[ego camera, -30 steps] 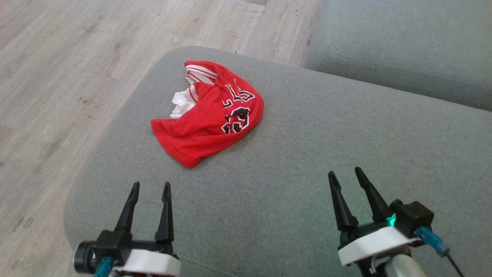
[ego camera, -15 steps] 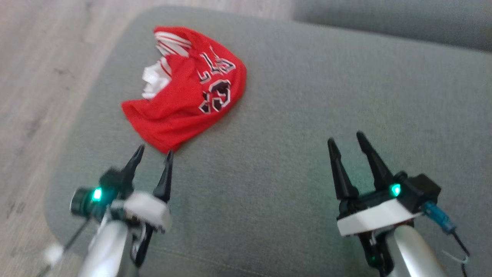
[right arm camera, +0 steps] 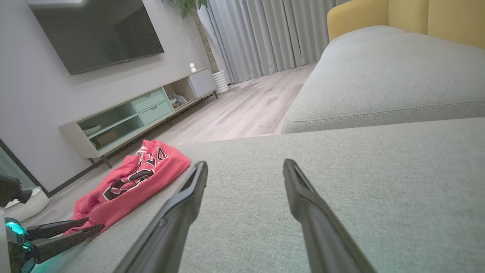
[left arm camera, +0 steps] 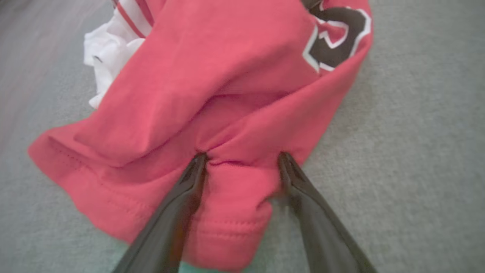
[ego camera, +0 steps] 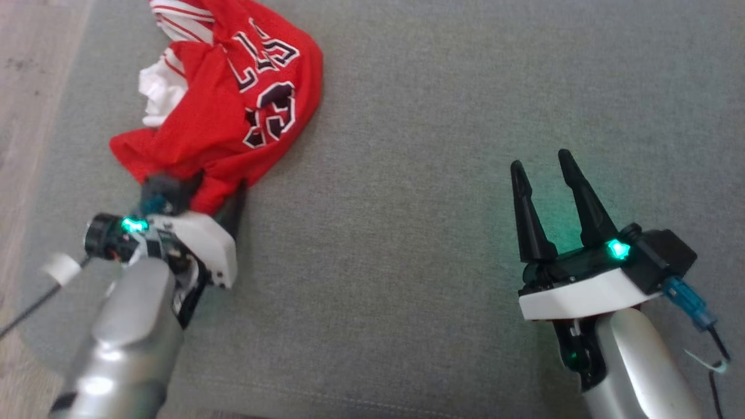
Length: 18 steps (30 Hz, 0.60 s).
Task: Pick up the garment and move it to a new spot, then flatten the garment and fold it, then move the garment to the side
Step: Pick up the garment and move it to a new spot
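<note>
The garment [ego camera: 221, 99], a crumpled red jersey with black white-outlined lettering and a white sleeve showing, lies at the far left of the grey sofa cushion [ego camera: 419, 174]. My left gripper [ego camera: 216, 185] is open at its near hem. In the left wrist view the two fingers [left arm camera: 191, 189] straddle a bunched fold of the red garment [left arm camera: 212, 76], and the left gripper [left arm camera: 241, 159] has its tips pressed into the cloth. My right gripper [ego camera: 544, 166] hovers open over bare cushion well to the right. From the right gripper [right arm camera: 245, 165], the garment [right arm camera: 129, 182] and left gripper [right arm camera: 94, 223] show at lower left.
The cushion's rounded left edge and the wooden floor [ego camera: 23, 87] lie just beyond the garment. A second grey cushion [right arm camera: 379, 76] with a yellow backrest [right arm camera: 416, 19] sits further off. A low TV cabinet [right arm camera: 132, 117] stands across the room.
The head camera has tipped down and closer. My left gripper has reached forward from the near cushion to the garment's near hem and now straddles a fold. Both grippers stay open.
</note>
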Available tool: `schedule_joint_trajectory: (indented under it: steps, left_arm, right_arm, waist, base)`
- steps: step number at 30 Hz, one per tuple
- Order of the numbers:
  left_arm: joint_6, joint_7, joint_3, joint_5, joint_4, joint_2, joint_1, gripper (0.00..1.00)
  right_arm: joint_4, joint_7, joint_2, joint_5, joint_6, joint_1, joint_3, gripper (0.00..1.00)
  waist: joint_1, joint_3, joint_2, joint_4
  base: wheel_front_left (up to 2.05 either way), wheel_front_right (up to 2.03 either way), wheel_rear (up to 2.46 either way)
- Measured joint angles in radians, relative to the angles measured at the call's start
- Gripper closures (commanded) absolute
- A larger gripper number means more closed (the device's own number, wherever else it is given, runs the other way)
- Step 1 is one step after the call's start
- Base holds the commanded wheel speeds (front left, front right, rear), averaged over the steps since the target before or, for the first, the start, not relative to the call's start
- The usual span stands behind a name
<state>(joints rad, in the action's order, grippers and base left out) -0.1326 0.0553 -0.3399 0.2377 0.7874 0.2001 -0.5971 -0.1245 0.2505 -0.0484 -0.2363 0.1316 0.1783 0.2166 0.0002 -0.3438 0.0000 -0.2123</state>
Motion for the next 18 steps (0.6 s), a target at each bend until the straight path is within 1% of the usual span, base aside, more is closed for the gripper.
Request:
schedule_joint_trajectory:
  steps: [1, 2, 3, 6, 8, 12, 15, 18]
  left_arm:
    - [0.0, 0.01, -0.009, 0.022, 0.018, 0.002, -0.018, 0.26]
    - [0.0, 0.021, -0.016, 0.043, 0.03, 0.005, -0.034, 0.59]
    - [0.0, 0.026, -0.019, 0.059, 0.045, 0.006, -0.051, 1.0]
    - [0.0, 0.031, -0.059, 0.083, 0.072, 0.016, -0.082, 1.0]
    - [0.0, 0.009, -0.087, 0.108, 0.074, 0.021, -0.08, 1.0]
    - [0.0, -0.038, -0.123, 0.193, 0.065, 0.021, -0.06, 1.0]
    - [0.0, -0.079, -0.173, 0.262, 0.002, 0.014, -0.019, 1.0]
    - [0.0, -0.109, -0.249, 0.367, -0.122, 0.007, 0.018, 1.0]
  right_arm:
    - [0.003, 0.0, 0.0, 0.0, 0.0, 0.001, -0.001, 0.0]
    - [0.004, 0.0, 0.0, 0.0, 0.0, 0.001, -0.002, 0.0]
    - [0.004, 0.0, 0.0, 0.0, 0.0, 0.001, -0.003, 0.0]
    - [0.003, 0.0, 0.0, 0.0, 0.0, 0.001, -0.008, 0.0]
    - [0.0, 0.0, 0.0, 0.0, 0.0, 0.001, -0.012, 0.0]
    - [-0.023, 0.0, 0.0, 0.0, 0.0, 0.0, -0.019, 0.0]
    - [-0.04, 0.0, 0.0, -0.002, 0.0, -0.002, -0.023, 0.0]
    - [-0.057, 0.0, 0.0, -0.022, 0.0, -0.009, -0.023, 0.0]
  waist:
    - [-0.0001, -0.007, 0.0, 0.005]
    - [-0.0001, -0.013, 0.0, 0.009]
    - [-0.0001, -0.018, 0.0, 0.012]
    - [0.0, -0.02, 0.0, 0.019]
    - [-0.0001, -0.012, 0.0, 0.021]
    - [-0.0001, 0.021, 0.0, 0.023]
    - [-0.0002, 0.059, 0.0, 0.026]
    - [-0.0003, 0.103, 0.0, 0.03]
  base:
    - [0.0, 0.0, 0.0]
    - [0.0, 0.0, 0.0]
    - [0.0, 0.0, 0.0]
    - [0.0, 0.0, 0.0]
    - [0.0, 0.0, 0.0]
    - [0.0, 0.0, 0.0]
    - [0.0, 0.0, 0.0]
    - [0.0, 0.0, 0.0]
